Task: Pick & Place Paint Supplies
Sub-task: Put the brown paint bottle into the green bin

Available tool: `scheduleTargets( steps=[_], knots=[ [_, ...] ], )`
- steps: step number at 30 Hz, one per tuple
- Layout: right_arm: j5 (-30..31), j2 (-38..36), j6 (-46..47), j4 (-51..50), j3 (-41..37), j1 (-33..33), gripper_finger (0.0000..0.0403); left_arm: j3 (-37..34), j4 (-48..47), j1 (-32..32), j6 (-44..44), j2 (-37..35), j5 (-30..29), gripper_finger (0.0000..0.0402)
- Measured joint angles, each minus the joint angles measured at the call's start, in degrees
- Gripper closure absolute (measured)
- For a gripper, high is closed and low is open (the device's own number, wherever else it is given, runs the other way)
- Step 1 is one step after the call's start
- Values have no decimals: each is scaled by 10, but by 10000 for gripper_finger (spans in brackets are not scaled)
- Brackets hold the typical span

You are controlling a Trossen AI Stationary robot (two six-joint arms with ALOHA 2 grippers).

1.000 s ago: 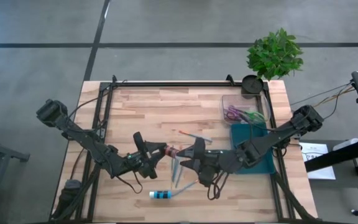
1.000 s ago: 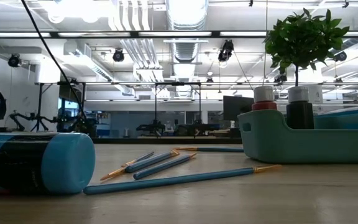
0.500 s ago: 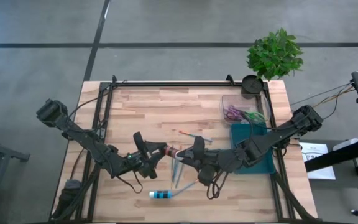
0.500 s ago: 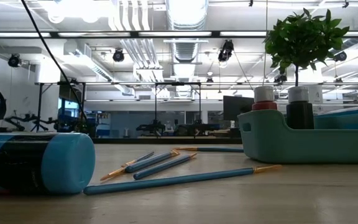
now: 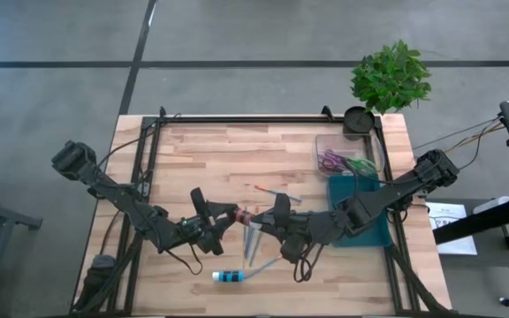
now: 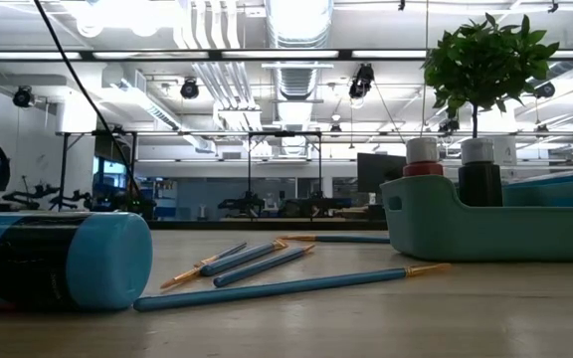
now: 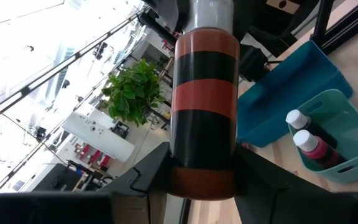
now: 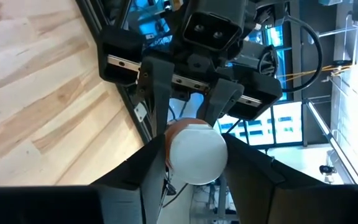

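At the right of the high view, a clear tub (image 5: 344,159) holds purple and green items, with a teal bin (image 5: 361,208) just below it; in the low view this bin carries two capped bottles (image 6: 423,161). Mid-desk (image 5: 219,155), the left tool (image 5: 231,214) clenches a brown-and-black paint tube (image 7: 204,99), and the right tool (image 5: 263,221) grips its white cap end, both arms reaching inward. Blue brushes (image 5: 253,243) and a blue tube (image 5: 230,276) lie below

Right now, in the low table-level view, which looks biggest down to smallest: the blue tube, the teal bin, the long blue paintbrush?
1. Teal bin
2. Blue tube, though it lies nearest the camera, so its size is exaggerated
3. Long blue paintbrush, long but very thin
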Motion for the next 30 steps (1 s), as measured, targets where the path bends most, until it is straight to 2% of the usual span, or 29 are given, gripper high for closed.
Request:
scheduleTargets(
  steps=[4, 14, 22, 30],
  knots=[
    [-11, 0, 0, -4, 0, 0, 292, 0, -1, 0, 2, 0, 0, 256],
    [-16, 1, 6, -12, 6, 2, 290, 0, -9, 1, -3, 0, 0, 256],
    [-16, 1, 10, -11, 7, 3, 253, 0, -11, 1, -3, 0, -1, 256],
    [-25, 1, 10, -8, 7, 4, 275, -1, -12, 2, -2, 0, 0, 256]
  ],
)
